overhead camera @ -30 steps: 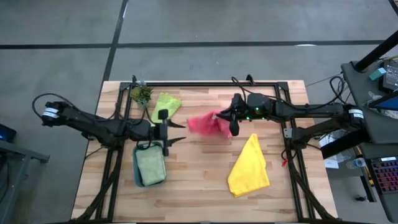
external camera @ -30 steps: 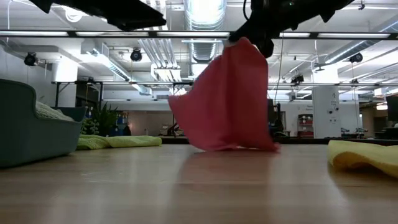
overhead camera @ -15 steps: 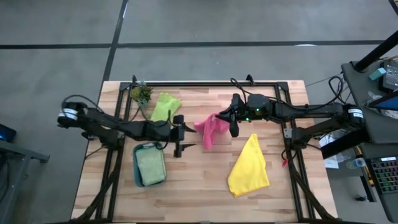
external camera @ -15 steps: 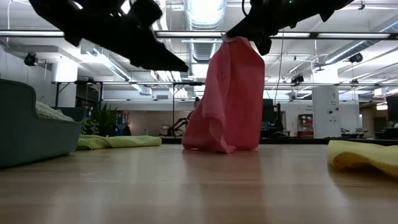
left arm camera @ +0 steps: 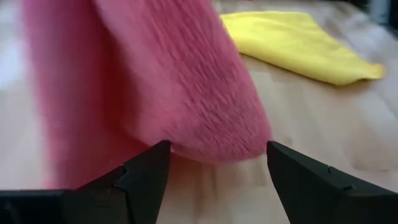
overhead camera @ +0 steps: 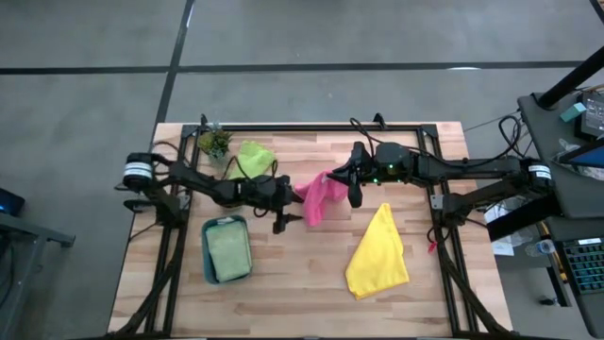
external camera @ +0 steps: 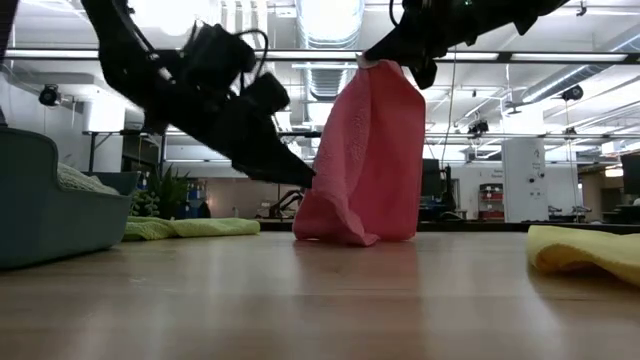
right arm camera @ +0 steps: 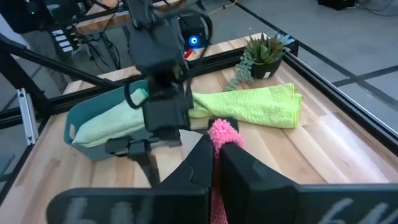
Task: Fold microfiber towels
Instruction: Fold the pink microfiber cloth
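The pink towel (overhead camera: 321,196) hangs from my right gripper (overhead camera: 353,181), which is shut on its top; its bunched lower end (external camera: 340,228) rests on the table. My left gripper (overhead camera: 291,210) is open at the towel's left side. In the left wrist view its fingertips (left arm camera: 214,155) stand on either side of the towel's lower fold (left arm camera: 205,124); I cannot tell whether they touch it. The yellow towel (overhead camera: 379,253) lies flat at the near right. The lime green towel (overhead camera: 250,159) lies at the far left. The pale sage towel (overhead camera: 228,253) lies in the teal tray. The orange towel is out of view. My right gripper pinches a top corner of the pink towel (right arm camera: 221,132) between its two fingers, which are held well above the table. A small tuft sticks out past the fingertips. The towel hangs slack below the fingers (external camera: 400,62), in loose folds, with its lower end on the table.
The teal tray (overhead camera: 208,269) stands at the near left, and it also shows in the right wrist view (right arm camera: 81,121). A small potted plant (overhead camera: 215,142) stands at the far left corner. A black metal frame (overhead camera: 311,127) runs along the table's far edge and sides.
My left gripper has gone toward the table's right edge, up to the pink towel, still open. The towel, spread out toward the left a second ago, has dropped into a narrow hanging bunch below my right gripper, which has kept still.
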{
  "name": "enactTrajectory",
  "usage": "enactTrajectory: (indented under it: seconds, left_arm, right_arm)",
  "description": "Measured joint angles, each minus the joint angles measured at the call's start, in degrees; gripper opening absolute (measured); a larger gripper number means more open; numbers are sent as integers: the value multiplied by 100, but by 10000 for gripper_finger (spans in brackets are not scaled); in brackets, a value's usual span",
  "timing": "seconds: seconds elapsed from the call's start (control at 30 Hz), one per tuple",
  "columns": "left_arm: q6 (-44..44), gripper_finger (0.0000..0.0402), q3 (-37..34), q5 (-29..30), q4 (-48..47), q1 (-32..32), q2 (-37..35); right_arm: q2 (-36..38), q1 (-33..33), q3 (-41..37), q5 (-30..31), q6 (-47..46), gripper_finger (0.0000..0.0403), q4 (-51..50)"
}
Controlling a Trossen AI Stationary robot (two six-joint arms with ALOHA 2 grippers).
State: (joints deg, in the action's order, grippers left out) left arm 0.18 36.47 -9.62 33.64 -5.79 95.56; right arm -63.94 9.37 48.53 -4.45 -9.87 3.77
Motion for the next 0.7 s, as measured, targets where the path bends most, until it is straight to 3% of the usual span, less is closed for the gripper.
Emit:
enactTrajectory:
  seconds: [0.17, 0.3, 0.5, 0.7]
  left_arm:
    - [-166, 251, 74, -1115, 967, -24, 588]
    - [-281, 251, 140, -1308, 1426, -26, 739]
    - [-264, 251, 211, -927, 1747, -25, 742]
    - [-132, 251, 400, 56, 1827, -25, 883]
  right_arm:
    - [0, 2, 0, 4, 42, 9, 0]
    - [0, 2, 0, 4, 44, 9, 0]
    - [0, 2, 0, 7, 51, 9, -2]
    - [0, 2, 0, 7, 77, 9, 0]
